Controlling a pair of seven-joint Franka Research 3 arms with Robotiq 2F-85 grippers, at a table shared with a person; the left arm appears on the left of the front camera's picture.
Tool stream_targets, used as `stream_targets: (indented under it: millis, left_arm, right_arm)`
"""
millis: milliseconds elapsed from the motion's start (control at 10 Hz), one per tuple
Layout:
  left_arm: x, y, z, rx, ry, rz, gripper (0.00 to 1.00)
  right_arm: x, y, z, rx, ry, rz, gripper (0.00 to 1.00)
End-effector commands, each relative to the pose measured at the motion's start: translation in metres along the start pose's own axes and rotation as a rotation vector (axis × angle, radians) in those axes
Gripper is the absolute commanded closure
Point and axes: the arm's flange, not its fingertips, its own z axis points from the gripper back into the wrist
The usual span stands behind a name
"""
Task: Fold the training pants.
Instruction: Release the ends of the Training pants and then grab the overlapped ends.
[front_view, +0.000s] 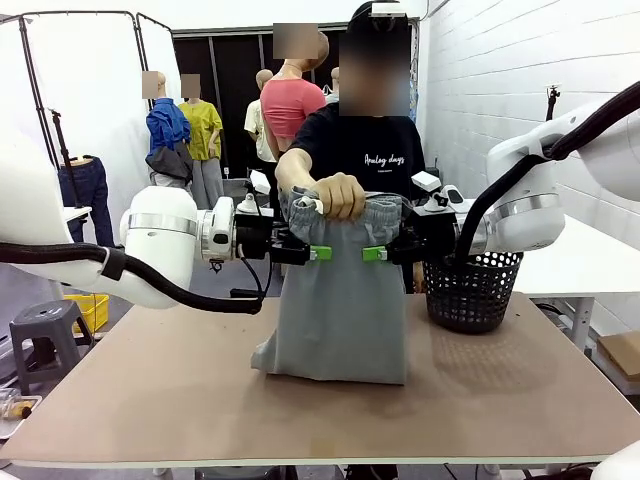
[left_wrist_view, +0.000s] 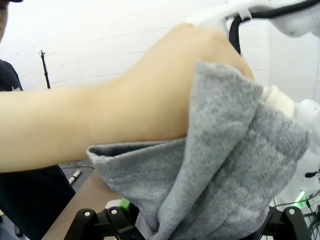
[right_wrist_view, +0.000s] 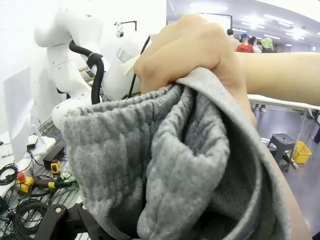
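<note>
Behind the brown desk (front_view: 150, 390) runs a white brick wall on the right side, with white screens on the left, and a person in a black T-shirt stands at the far edge. On the right part of the desk stands a black mesh basket (front_view: 472, 295); its upper rim is covered by the right arm, and I cannot tell what is inside. The training pants (front_view: 345, 310) hang in the middle, between the two arms. The person's hand (front_view: 340, 195) holds them bunched at the gathered waistband, and the lower end rests in a soft fold on the desk. The left claw (front_view: 318, 253) points at the left side of the cloth, just below the waistband, and the right claw (front_view: 375, 254) points at the right side, at the same height, so the green pads face each other with the grey cloth between. In the left wrist view the black fingers (left_wrist_view: 87, 222) stand far apart with cloth lying between them, so this claw is spread wide and does not pinch. In the right wrist view one finger (right_wrist_view: 55, 220) is seen at the bottom left and the other is hidden under the cloth; this claw also stands wide. On the floor at the left are a grey stool (front_view: 45, 330) and a yellow crate (front_view: 92, 308).
</note>
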Motion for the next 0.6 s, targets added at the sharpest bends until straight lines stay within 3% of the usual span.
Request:
stream_targets:
  millis: [0,300,400,500]
  left_arm:
    - [-0.004,0.005,0.001,0.038,-0.054,-0.004,0.2]
    - [-0.007,0.007,0.008,0.07,-0.019,-0.008,0.8]
    - [-0.008,0.007,0.01,0.083,-0.001,-0.012,0.99]
    - [-0.008,0.007,0.012,0.09,-0.001,-0.01,1.0]
  right_arm:
    - [0.004,-0.007,0.0,-0.008,-0.031,-0.048,0.28]
    - [0.008,-0.009,0.005,0.004,-0.058,-0.072,0.88]
    - [0.011,-0.009,0.007,0.018,-0.065,-0.084,1.0]
    - [0.013,-0.009,0.008,0.025,-0.065,-0.091,1.0]
